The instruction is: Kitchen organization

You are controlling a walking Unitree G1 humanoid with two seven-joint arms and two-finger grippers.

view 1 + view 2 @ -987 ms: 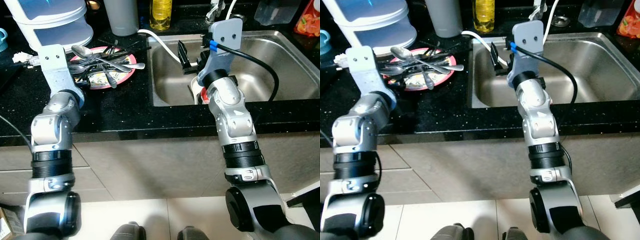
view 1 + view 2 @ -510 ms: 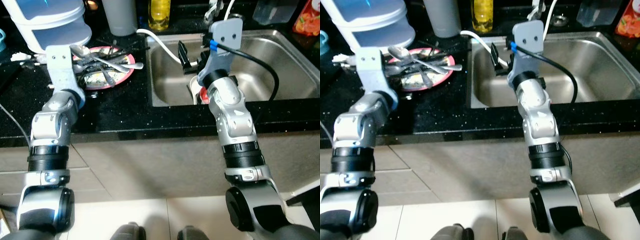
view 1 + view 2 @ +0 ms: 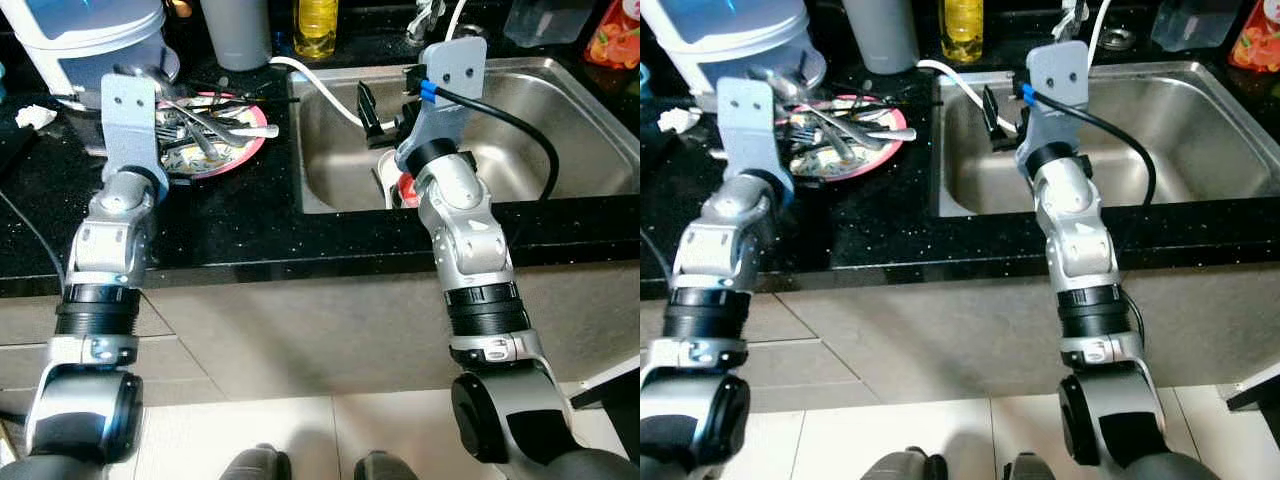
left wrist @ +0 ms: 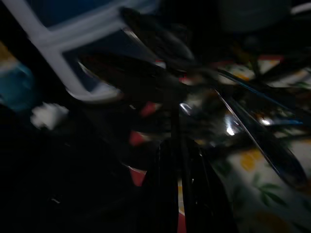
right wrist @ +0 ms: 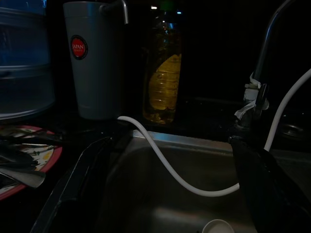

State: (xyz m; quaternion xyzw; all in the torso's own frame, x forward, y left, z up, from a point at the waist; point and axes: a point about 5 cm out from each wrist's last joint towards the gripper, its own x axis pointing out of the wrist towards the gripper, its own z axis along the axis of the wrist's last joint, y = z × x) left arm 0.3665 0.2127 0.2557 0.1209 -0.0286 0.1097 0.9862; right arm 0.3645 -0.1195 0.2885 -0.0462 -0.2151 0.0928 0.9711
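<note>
A red-rimmed flowered plate [image 3: 240,150] on the black counter holds a pile of several spoons and forks [image 3: 212,122]. My left gripper [image 4: 177,187] reaches over the plate's near-left edge, its two fingers pressed close together just above the cutlery. From the head its fingers are hidden behind the grey wrist plate [image 3: 130,110]. My right gripper [image 3: 386,108] hangs open over the left end of the steel sink [image 3: 570,120], with nothing between its fingers [image 5: 85,179].
A white hose [image 3: 322,86] runs into the sink, and a small red and white item [image 3: 405,186] lies under my right wrist. Behind the plate stand a white and blue container [image 3: 85,45], a grey tumbler [image 3: 235,30] and a yellow bottle [image 3: 315,25]. Crumpled paper [image 3: 36,116] lies far left.
My left arm has swung forward and to the right, bringing its gripper over the plate of cutlery. The right arm has stayed put over the sink.
</note>
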